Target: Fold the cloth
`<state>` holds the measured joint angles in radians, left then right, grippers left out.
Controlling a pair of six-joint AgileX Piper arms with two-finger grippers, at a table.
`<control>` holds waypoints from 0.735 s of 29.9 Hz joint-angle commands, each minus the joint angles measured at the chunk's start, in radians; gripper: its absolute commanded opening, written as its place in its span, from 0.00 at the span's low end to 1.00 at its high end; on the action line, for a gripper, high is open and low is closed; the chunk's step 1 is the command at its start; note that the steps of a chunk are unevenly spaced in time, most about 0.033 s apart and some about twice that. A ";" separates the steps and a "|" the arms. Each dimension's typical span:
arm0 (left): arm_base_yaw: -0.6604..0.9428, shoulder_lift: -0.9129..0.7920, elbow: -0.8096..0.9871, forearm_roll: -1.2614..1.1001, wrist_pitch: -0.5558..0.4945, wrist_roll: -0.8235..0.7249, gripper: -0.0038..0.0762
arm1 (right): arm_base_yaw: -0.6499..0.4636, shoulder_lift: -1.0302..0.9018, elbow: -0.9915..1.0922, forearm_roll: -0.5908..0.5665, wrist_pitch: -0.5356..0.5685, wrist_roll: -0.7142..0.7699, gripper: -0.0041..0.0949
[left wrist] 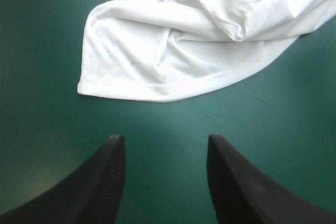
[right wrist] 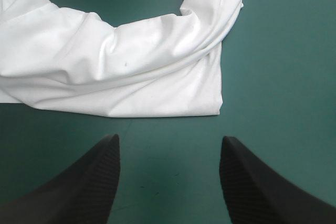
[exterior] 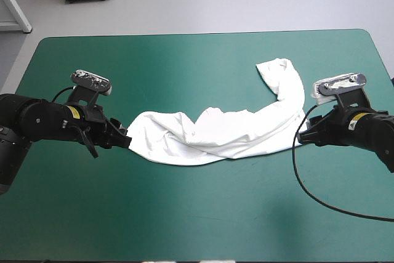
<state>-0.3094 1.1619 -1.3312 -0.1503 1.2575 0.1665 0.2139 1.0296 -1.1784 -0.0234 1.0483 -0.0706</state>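
Progress: by the look of it, early. The T-shirt (exterior: 225,132) lies as a long rumpled band, not a tidy bundle, and no crisp fold shows.
Done so far: the white cloth is drawn out lengthwise across the middle of the teal-green cover (exterior: 184,60). Whether its layers already count as a first fold cannot be told.
Left to do: probably all the real folding, namely flattening the creases, bringing the ends together and squaring up the bundle.
T-shirt position: it lies across the table's middle, well in from both sides. At the right side, one end curls away toward the far edge.
Left gripper (left wrist: 166,141): the black fingers stand apart with nothing between them. A hemmed end of the T-shirt lies just ahead of the tips, with a strip of bare cover between.
Right gripper (right wrist: 169,140): its fingers are also spread and empty. A straight edge and corner of the T-shirt lie just ahead, not touching the tips.
Both arms: well above the table, one at each end of the band, facing inward.
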 commanded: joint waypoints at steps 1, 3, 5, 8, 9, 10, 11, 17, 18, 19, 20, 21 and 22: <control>-0.001 -0.019 -0.032 -0.024 -0.008 -0.006 0.49 | -0.006 -0.011 -0.030 0.001 -0.051 0.018 0.59; -0.001 -0.019 -0.032 -0.024 -0.008 -0.002 0.49 | -0.006 -0.011 -0.030 0.001 -0.048 0.018 0.59; -0.001 -0.019 -0.032 -0.024 -0.008 -0.002 0.49 | -0.006 -0.011 -0.030 0.001 -0.047 0.012 0.59; -0.001 -0.019 -0.032 -0.024 -0.010 -0.002 0.49 | -0.006 -0.011 -0.030 0.001 -0.046 -0.008 0.59; -0.001 -0.019 -0.032 -0.024 -0.012 -0.002 0.49 | -0.006 -0.011 -0.030 0.001 -0.046 -0.010 0.59; -0.001 -0.019 -0.032 -0.024 -0.014 -0.002 0.49 | -0.006 -0.011 -0.030 0.001 -0.046 -0.010 0.59; -0.001 -0.019 -0.032 -0.024 -0.014 -0.002 0.49 | -0.006 -0.011 -0.030 0.001 -0.048 -0.010 0.59; -0.001 -0.019 -0.032 -0.024 -0.008 -0.002 0.49 | -0.006 -0.011 -0.030 0.001 -0.044 -0.010 0.59; -0.001 -0.019 -0.032 -0.024 -0.003 -0.002 0.49 | -0.006 -0.011 -0.030 0.001 -0.038 -0.010 0.59; -0.001 -0.019 -0.032 -0.024 0.009 -0.002 0.49 | -0.006 -0.011 -0.030 0.001 -0.025 -0.010 0.59; -0.001 -0.019 -0.032 -0.024 0.026 -0.002 0.49 | -0.006 -0.011 -0.030 0.001 -0.010 -0.010 0.59; -0.001 -0.017 -0.032 -0.024 0.029 -0.005 0.49 | -0.006 -0.011 -0.030 0.001 0.015 -0.010 0.59; -0.001 -0.017 -0.032 -0.024 0.029 -0.011 0.49 | -0.006 -0.011 -0.030 0.001 0.041 -0.010 0.59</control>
<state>-0.3094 1.1619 -1.3312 -0.1524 1.2575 0.1662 0.2139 1.0296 -1.1784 -0.0215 1.0780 -0.0728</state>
